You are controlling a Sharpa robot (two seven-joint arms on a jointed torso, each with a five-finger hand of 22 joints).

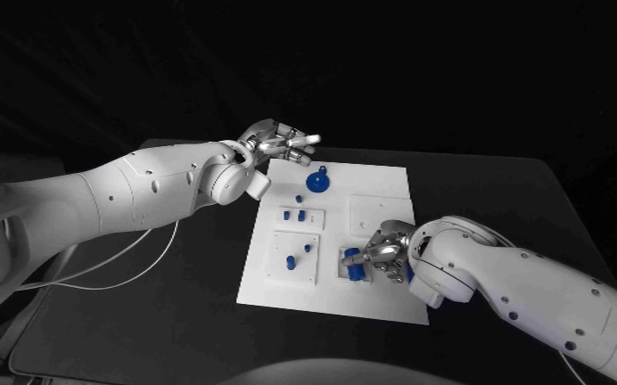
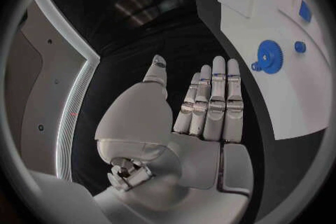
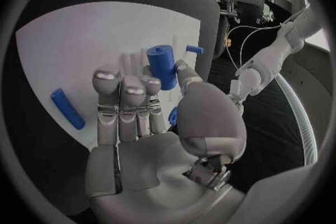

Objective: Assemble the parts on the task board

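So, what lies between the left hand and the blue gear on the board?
A small blue part: in the left wrist view it lies on the task board between the left hand and the blue gear.

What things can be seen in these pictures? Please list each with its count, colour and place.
table: one, black, under everything.
task board: one, white, middle of the table.
gear: one, blue, far end of the board.
cylinder: one, blue, on its side near the board's near right edge, by the right hand's fingertips.
small parts: several, blue, on the board's left panels and by the gear.
cable: one, white, on the table's left side.
left hand: silver, holds nothing, above the board's far left corner.
right hand: silver, fingers at the cylinder; grip unclear.
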